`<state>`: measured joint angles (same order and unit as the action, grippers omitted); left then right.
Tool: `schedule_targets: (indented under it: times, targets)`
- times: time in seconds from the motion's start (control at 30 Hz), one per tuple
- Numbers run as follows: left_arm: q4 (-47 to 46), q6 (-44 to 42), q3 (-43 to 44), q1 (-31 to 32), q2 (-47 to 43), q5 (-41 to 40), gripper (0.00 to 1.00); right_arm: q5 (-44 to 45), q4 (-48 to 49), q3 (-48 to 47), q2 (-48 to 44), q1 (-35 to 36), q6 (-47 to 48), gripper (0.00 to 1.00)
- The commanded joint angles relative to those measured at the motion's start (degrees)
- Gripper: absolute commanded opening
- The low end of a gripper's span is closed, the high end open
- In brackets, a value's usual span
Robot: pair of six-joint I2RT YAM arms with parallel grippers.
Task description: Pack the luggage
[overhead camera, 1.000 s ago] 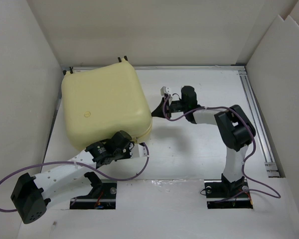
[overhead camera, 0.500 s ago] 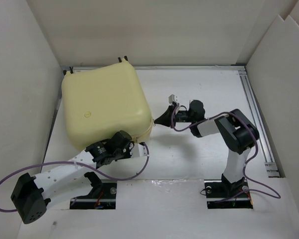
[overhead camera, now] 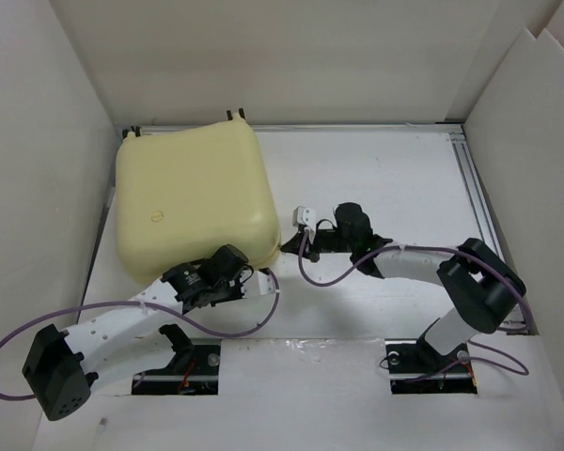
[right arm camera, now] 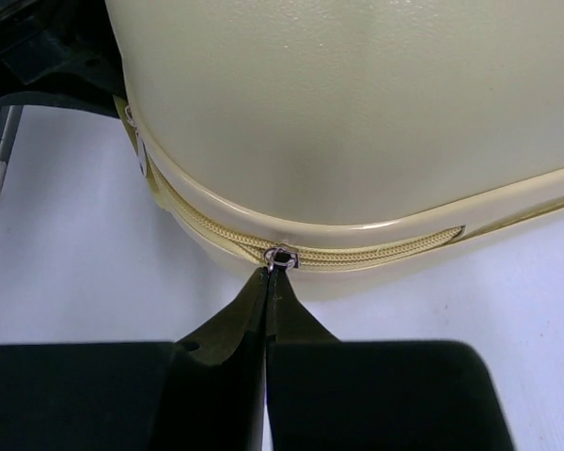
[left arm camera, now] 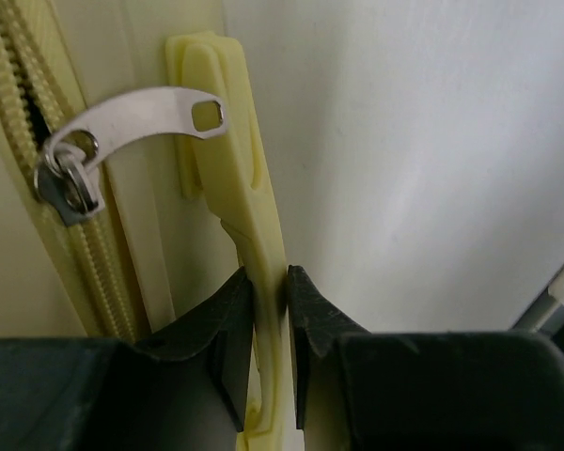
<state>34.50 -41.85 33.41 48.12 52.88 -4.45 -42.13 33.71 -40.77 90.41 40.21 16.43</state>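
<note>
A: Top external?
B: Fixed, high behind both bases, facing down, far; whole luggage (overhead camera: 193, 197) in frame.
A: Wrist views?
B: Each looks forward past its own fingertips, very near: left gripper (left arm camera: 271, 282), right gripper (right arm camera: 268, 282). All three views share the luggage's zipper (right arm camera: 357, 254) edge.

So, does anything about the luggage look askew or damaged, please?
Nothing damaged: the luggage lies flat, slightly skewed on the table; left gripper clamps its handle, right gripper, shut, touches a zipper slider.

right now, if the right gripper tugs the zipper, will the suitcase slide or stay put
Likely stays: the left gripper clamps the luggage handle. Its hard shell probably won't flex. The zipper slider at the shut right gripper may slip.
</note>
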Motion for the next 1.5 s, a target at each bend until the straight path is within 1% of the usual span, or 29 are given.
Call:
schedule_targets:
  times: [0.0, 0.1, 0.23, 0.4, 0.5, 0.53, 0.57, 0.6, 0.63, 0.67, 0.7, 0.77, 0.8, 0.87, 0.9, 1.0, 1.03, 1.07, 1.1, 1.13, 1.17, 1.2, 1.23, 1.27, 1.3, 1.33, 1.37, 1.4, 1.47]
  targets:
    - [-4.54, 0.01, 3.24, 0.57, 0.82, 9.01, 0.0, -6.3, -3.66, -0.01, 1.25, 10.15, 0.8, 0.0]
    - [-4.53, 0.54, 3.86, 0.57, 0.82, 10.77, 0.0, -6.3, 0.47, -0.53, 1.26, 11.3, -0.61, 0.0]
    - [-4.0, 0.54, 5.0, 0.57, 0.82, 11.3, 0.0, -7.26, 0.48, -1.24, 1.26, 11.3, -1.13, 0.0]
    - [-5.23, -0.08, 5.62, 0.57, 0.29, 12.36, 0.0, -9.46, -5.58, -3.61, 1.87, 13.23, 0.79, 0.0]
    - [-4.54, 1.5, 8.85, 0.57, 0.29, 14.11, 0.0, -8.23, -6.29, -3.7, 0.65, 12.36, 2.21, 0.0]
    - [-1.83, 2.11, 10.52, 0.57, 0.29, 14.9, 0.03, -8.23, -6.29, -2.83, 0.64, 11.66, 2.21, 0.0]
    - [-0.07, 2.73, 12.63, 0.57, 0.81, 17.08, 0.19, -8.23, -6.29, -2.82, 1.17, 10.95, 2.21, 0.0]
    - [1.78, 4.13, 17.69, 0.57, 0.82, 18.32, 0.37, -8.23, -6.29, -2.82, 1.69, 10.25, 2.21, 0.0]
    - [5.28, 4.66, 20.53, 0.57, 1.51, 19.47, 0.5, -9.1, -6.29, -2.82, 2.31, 8.68, 2.21, 0.0]
    - [6.71, 5.36, 23.34, 0.57, 1.52, 21.3, 0.66, -9.11, -6.29, -2.82, 2.84, 7.97, 2.21, 0.0]
    - [7.68, 6.33, 28.85, 0.57, 2.39, 21.32, 0.72, -9.89, -6.29, -2.82, 3.8, 7.26, 2.73, 0.0]
    - [8.74, 8.97, 33.89, 0.57, 3.37, 20.63, 0.76, -10.42, -6.29, -3.34, 4.42, 5.42, 2.73, 0.0]
    - [9.26, 10.02, 37.92, 0.57, 4.15, 18.44, 0.79, -10.43, -6.29, -3.35, 4.42, 4.54, 2.73, 0.0]
    - [8.14, 14.04, 41.11, -0.82, 4.86, 15.36, 0.82, -10.96, -6.29, -3.35, 4.42, 3.83, 3.26, 0.0]
    - [7.6, 15.55, 42.51, -1.79, 5.73, 11.87, 0.84, -10.96, -6.29, -3.35, 4.42, 3.83, 3.26, 0.0]
    - [4.28, 20.03, 45.78, -5.56, 8.02, 3.08, 0.95, -10.43, -7.96, -3.96, 4.42, 3.3, 3.97, 0.0]
    - [3.39, 21.79, 45.78, -6.8, 8.72, -2.87, 0.99, -10.43, -7.96, -3.96, 4.42, 3.3, 3.97, 0.0]
    - [2.86, 22.33, 47.26, -8.72, 10.99, -4.67, 0.99, -9.65, -7.96, -3.96, 4.42, 3.3, 4.57, 0.0]
    - [2.85, 22.33, 48.32, -14.57, 12.49, -5.39, 0.99, -9.64, -7.96, -3.96, 4.42, 3.3, 4.58, 0.0]
    - [2.85, 22.33, 49.64, -19.07, 14.07, -2.18, 0.99, -9.64, -8.66, -3.96, 4.42, 3.3, 4.58, 0.0]
    - [3.81, 23.12, 54.09, -24.68, 15.92, 1.51, 0.99, -9.03, -8.67, -3.96, 4.42, 3.3, 5.1, 0.0]
    - [4.78, 23.12, 57.18, -30.92, 20.29, 5.98, 0.99, -9.02, -9.19, -3.96, 4.42, 3.3, 5.11, 0.0]
    - [8.53, 23.99, 60.77, -44.38, 23.03, 11.08, 0.99, -9.02, -9.19, -3.96, 4.42, 3.3, 5.11, 0.0]
    - [11.44, 24.0, 64.73, -49.99, 25.93, 19.31, 0.99, -8.15, -9.19, -3.96, 3.81, 3.3, 5.11, 0.0]
    - [14.86, 24.0, 71.99, -54.23, 28.74, 21.3, 0.99, -7.36, -9.19, -3.96, 3.81, 3.3, 5.11, 0.0]
    - [20.11, 23.13, 73.97, -61.14, 32.6, 22.89, 0.99, -7.35, -9.71, -3.96, 3.29, 3.3, 5.11, 0.0]
    - [21.38, 22.52, 73.99, -64.0, 32.63, 25.6, 0.99, -6.74, -9.72, -3.18, 2.76, 3.3, 5.11, 0.0]
    - [21.4, 21.99, 71.3, -66.64, 32.63, 26.15, 0.99, -6.74, -9.72, -3.17, 2.06, 3.3, 5.11, 0.0]
    - [17.82, 22.5, 65.85, -71.9, 29.05, 24.24, 0.99, -6.21, -9.72, -2.56, 1.35, 3.82, 5.11, 0.0]
